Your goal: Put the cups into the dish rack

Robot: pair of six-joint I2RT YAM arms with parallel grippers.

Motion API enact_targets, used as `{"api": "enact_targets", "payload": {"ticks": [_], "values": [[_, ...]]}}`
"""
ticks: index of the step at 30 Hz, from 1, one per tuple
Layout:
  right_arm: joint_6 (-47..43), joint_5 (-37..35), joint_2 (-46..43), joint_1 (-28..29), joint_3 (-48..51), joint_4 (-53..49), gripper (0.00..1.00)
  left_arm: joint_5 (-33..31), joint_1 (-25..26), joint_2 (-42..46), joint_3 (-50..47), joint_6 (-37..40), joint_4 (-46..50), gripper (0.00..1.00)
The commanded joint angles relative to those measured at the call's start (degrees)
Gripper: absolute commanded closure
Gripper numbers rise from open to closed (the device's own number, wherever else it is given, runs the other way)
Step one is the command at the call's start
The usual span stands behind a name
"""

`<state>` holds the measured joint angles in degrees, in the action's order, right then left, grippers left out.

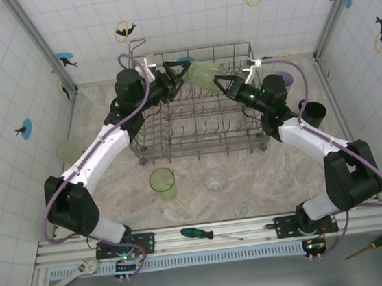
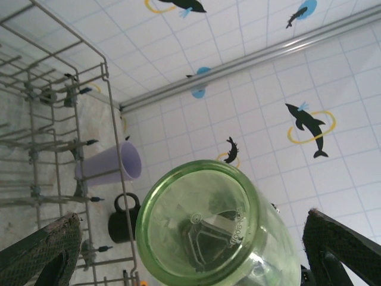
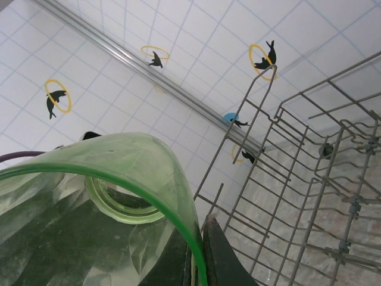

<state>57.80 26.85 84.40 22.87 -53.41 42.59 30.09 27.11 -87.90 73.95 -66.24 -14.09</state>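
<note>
1. Green tumbler hangs in the air over the far edge of the dish rack; it lies roughly on its side, base toward the left arm and mouth toward the right arm
2. Right gripper is pinched tight on the rim; the right wrist view shows one finger inside the mouth and one outside, so the thin wall is all it grips
3. Left gripper is spread wide and holds nothing; in the left wrist view its fingers flank the tumbler's base with a clear gap on each side
4. Handling, as a judgement: it is small and thin-walled, so probably light; it looks stiff, though I cannot tell glass from hard plastic; the glossy wall is likely slippery, and a rim pinch alone lets the body swing
5. Best hold: across the body near the base, where the wall is thickest and least likely to flex; squeeze gently
6. Other cups wait elsewhere; a second green cup and a clear tumbler stand on the table in front of the rack; the lilac tumbler and black mug sit just outside its right side
</note>
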Motion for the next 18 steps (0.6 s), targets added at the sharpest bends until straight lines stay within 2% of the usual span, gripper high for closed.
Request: {"api": "enact_targets", "payload": {"ticks": [1, 18], "values": [[1.4, 0.7, 1.6, 0.5, 0.2, 6.8, 1.0, 1.2, 0.5, -1.4, 0.1, -2.2, -3.5, 0.02], [6.0, 3.3, 5.4, 1.6, 1.3, 16.8, 1.0, 2.9, 2.8, -5.9, 2.3, -4.9, -8.0, 0.03]]}}
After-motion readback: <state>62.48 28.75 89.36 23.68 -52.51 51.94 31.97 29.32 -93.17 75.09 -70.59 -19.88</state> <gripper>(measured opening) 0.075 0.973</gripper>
